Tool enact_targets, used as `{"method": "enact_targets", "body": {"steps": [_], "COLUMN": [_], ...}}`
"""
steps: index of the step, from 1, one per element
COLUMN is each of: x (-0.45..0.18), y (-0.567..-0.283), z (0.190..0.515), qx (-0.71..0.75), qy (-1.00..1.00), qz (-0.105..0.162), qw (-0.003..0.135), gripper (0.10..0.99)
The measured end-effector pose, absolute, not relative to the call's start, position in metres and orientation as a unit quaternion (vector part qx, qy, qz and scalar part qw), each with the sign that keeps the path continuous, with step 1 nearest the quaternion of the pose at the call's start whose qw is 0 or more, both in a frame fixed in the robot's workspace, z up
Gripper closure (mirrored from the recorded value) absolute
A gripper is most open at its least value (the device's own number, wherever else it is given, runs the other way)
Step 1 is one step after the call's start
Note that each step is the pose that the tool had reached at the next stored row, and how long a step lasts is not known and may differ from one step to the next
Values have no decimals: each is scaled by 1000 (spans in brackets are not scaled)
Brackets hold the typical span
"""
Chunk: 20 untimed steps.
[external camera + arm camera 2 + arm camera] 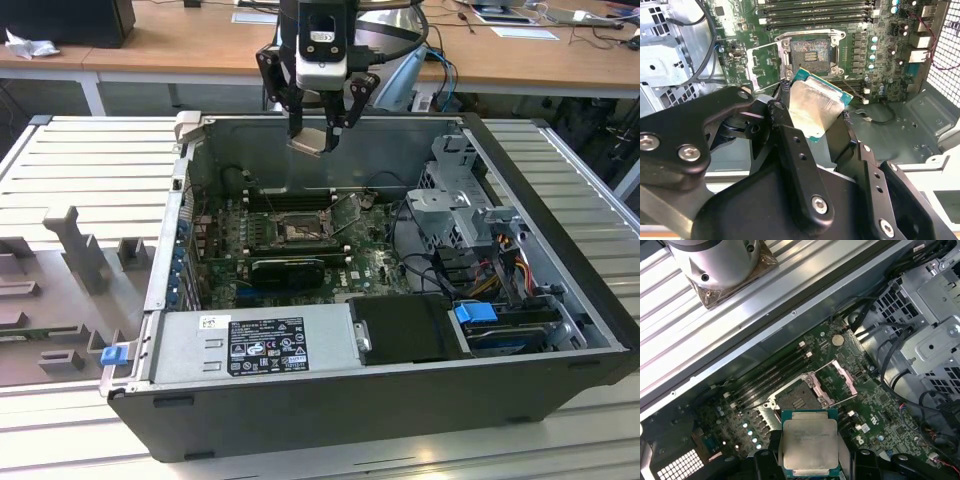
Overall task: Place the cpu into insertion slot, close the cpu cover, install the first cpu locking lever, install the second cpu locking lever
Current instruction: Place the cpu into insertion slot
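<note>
My hand (317, 128) is closed on two opposite edges of the cpu (810, 442), holding it in the air near the far edge of the case (350, 410), above and short of the uncovered insertion slot (795, 399); I judge the chip light, stiff, slippery and fragile underneath, so edges only.

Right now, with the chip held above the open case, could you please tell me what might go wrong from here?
The fingers grip the flat square silvery-beige cpu by its edges, well clear of the black-rimmed square insertion slot; it could slip, or land askew. The thin silvery metal cpu cover stands open beside the slot; the cpu or the fingers might catch it on descent.
</note>
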<state>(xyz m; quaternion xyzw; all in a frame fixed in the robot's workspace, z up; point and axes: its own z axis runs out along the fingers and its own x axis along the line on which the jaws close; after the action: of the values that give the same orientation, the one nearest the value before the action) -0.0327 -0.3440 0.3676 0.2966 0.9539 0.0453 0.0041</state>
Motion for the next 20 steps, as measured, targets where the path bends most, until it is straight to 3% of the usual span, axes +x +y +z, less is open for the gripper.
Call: {"method": "enact_targets", "body": {"steps": [20], "x": [-33], "y": [-344], "z": [367], "qx": [336], "qy": [941], "qz": [45], "qw": [6], "gripper": [553]}}
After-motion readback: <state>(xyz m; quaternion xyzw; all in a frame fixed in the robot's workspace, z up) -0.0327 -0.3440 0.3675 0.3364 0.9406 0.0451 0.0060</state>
